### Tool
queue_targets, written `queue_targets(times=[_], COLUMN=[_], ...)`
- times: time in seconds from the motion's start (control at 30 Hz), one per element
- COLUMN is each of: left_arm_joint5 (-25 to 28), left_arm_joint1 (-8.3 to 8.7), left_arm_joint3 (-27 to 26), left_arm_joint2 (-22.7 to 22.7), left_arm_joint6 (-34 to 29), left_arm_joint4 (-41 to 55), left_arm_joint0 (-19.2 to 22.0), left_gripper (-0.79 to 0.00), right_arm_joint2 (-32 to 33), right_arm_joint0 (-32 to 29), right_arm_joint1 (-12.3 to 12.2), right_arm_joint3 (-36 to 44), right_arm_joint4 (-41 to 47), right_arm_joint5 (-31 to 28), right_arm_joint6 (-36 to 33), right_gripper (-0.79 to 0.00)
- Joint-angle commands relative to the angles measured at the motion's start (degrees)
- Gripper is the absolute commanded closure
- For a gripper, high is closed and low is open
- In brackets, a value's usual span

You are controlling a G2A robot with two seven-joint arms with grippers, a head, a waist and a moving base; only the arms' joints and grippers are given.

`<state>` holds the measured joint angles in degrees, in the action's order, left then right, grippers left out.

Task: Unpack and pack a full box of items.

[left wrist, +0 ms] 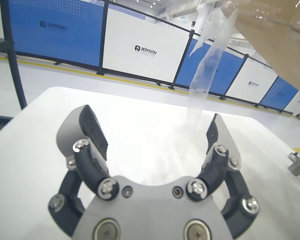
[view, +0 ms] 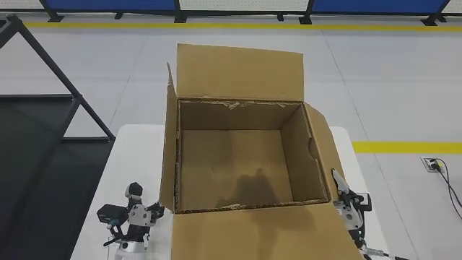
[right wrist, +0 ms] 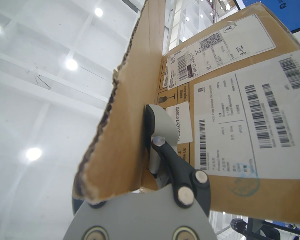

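Top view: overhead, set back, looking down; open box (view: 238, 159) at frame centre held above white table (view: 137, 152).
Left wrist view: low, close behind left gripper (left wrist: 155, 136), facing across the table to far partitions (left wrist: 145, 48).
Right wrist view: tilted upward, hard against the box's side flap (right wrist: 130, 116).
Shared: box in all three; table in top and left wrist.
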<state>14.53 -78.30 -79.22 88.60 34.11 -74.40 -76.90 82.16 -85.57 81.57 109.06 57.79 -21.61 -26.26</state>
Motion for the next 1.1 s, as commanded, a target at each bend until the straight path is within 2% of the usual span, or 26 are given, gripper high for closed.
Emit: queue_targets(times=[0.0,0.3,0.57,0.7,0.97,1.0,1.07], left_arm_joint5=[-2.3,-4.2,-1.0,-0.6,-1.2,-1.3,-1.4], left_arm_joint1=[0.15,0.80,1.61,1.84,1.95,1.99,2.02], left_arm_joint3=[1.1,3.8,5.0,5.1,5.7,5.8,6.1], left_arm_joint2=[-0.3,-0.5,0.2,-0.4,-2.2,-2.4,-2.8], left_arm_joint6=[1.5,3.5,3.9,4.1,4.0,4.0,4.0], left_arm_joint4=[-4.6,-11.4,-13.9,-15.3,-16.5,-16.8,-16.9], left_arm_joint0=[1.2,5.7,8.5,9.2,10.5,10.7,10.9], left_gripper=[-0.785,-0.785,-0.785,-0.751,-0.446,-0.385,-0.332], right_arm_joint2=[-0.1,-0.1,0.5,0.7,0.8,0.9,1.0], right_arm_joint0=[-0.1,-0.5,-1.0,-1.3,-1.7,-1.8,-1.9], right_arm_joint1=[0.0,-0.1,-0.2,-0.2,-0.3,-0.3,-0.3], right_arm_joint3=[0.3,1.1,1.7,1.9,2.2,2.3,2.2], right_arm_joint4=[-0.1,-0.3,0.8,1.1,1.2,1.2,1.2], right_arm_joint5=[0.3,1.6,3.2,3.6,3.8,3.8,3.8], right_arm_joint6=[-0.1,-0.8,-2.1,-2.6,-3.0,-3.0,-3.1], right_gripper=[0.000,0.000,0.000,0.000,0.000,0.000,0.000])
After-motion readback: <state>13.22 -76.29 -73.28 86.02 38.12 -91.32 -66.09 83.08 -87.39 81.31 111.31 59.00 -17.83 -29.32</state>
